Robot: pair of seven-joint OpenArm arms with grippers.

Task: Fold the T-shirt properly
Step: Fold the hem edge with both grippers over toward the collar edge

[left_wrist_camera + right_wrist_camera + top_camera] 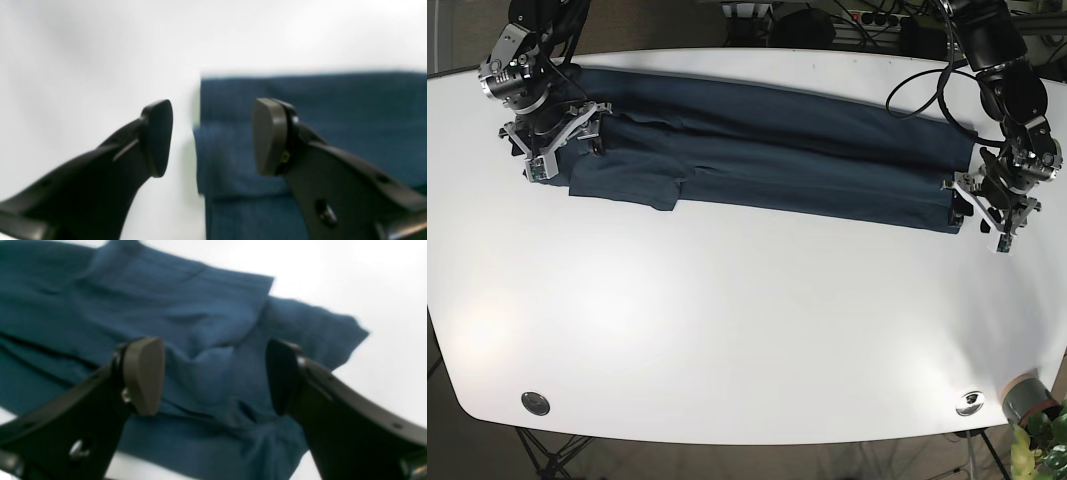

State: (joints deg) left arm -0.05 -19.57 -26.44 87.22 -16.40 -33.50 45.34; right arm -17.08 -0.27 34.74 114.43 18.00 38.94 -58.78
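Note:
The dark blue T-shirt point(767, 160) lies in a long narrow band across the far half of the white table point(747, 320), sides folded in. My left gripper point(983, 208) hovers open at the band's right end; in its wrist view the left gripper point(213, 136) straddles the T-shirt's point(300, 110) layered edge, holding nothing. My right gripper point(555, 142) stands open over the left end, by the folded sleeve point(622, 182). From the right wrist camera the right gripper point(215, 375) hangs above rumpled T-shirt cloth point(186, 320), its fingers apart and holding nothing.
Black cables point(927, 95) trail from the left arm over the table's back right. A round metal fitting point(535, 403) sits near the front left edge and another round fitting point(969, 402) near the front right. A grey can point(1025, 396) and plant stand off the front right corner.

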